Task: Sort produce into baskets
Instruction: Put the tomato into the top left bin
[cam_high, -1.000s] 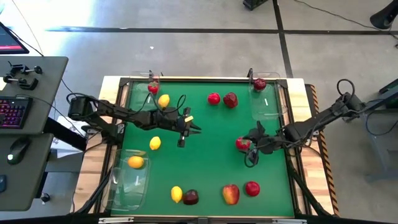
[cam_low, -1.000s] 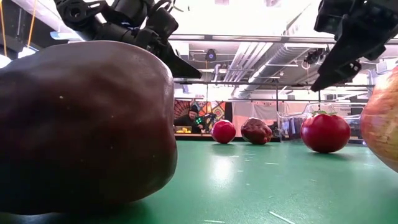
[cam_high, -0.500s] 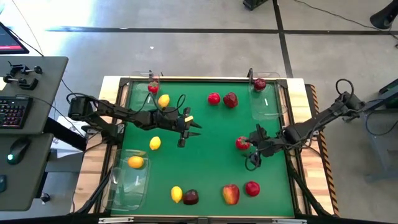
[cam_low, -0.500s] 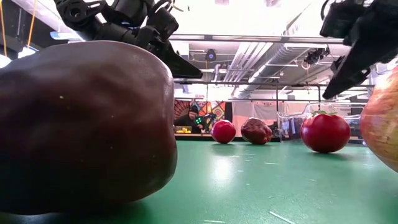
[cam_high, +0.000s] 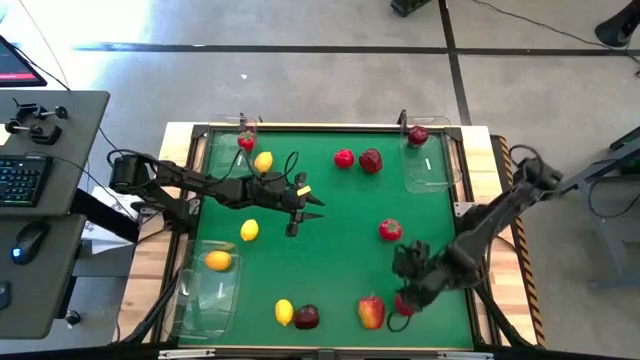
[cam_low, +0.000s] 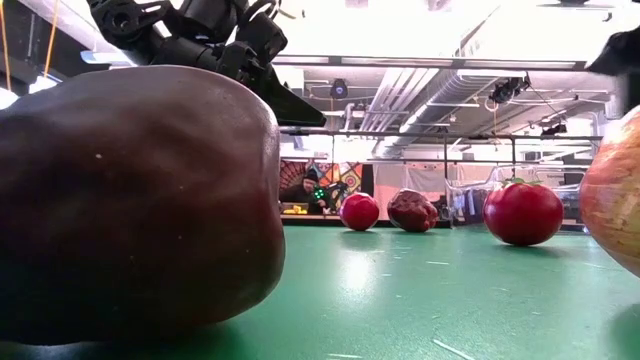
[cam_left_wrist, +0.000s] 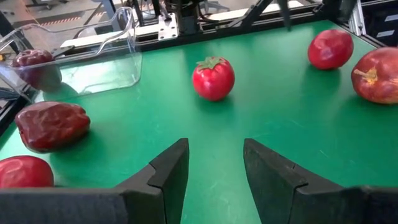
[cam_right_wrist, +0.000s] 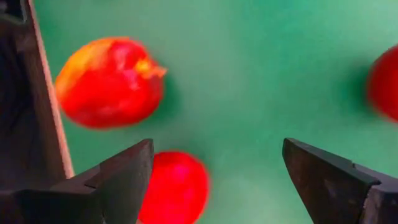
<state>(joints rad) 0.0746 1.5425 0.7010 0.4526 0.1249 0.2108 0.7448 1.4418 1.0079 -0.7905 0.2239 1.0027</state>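
My right gripper (cam_high: 405, 287) is open and empty near the table's near edge, above a small red fruit (cam_right_wrist: 174, 186) and next to a red-yellow apple (cam_high: 371, 312). In its wrist view the red fruit lies beside one finger and the apple (cam_right_wrist: 109, 81) farther off. My left gripper (cam_high: 308, 206) is open and empty over the mat's middle left. A red tomato (cam_high: 390, 230) rests on the mat ahead of it (cam_left_wrist: 213, 78). Three clear trays stand at the far left (cam_high: 222, 160), far right (cam_high: 428, 170) and near left (cam_high: 205, 300).
Lemons lie on the mat (cam_high: 263, 162) (cam_high: 249, 230) (cam_high: 284, 312), and an orange lies in the near left tray (cam_high: 218, 260). A dark apple (cam_high: 307, 317) fills the low view's left (cam_low: 130, 200). A red fruit (cam_high: 344, 158) and a dark red one (cam_high: 371, 160) lie far centre.
My right gripper has gone from beside the red tomato toward the table's near edge and now stands over the small red fruit and the red-yellow apple. The tomato has stayed where it was.
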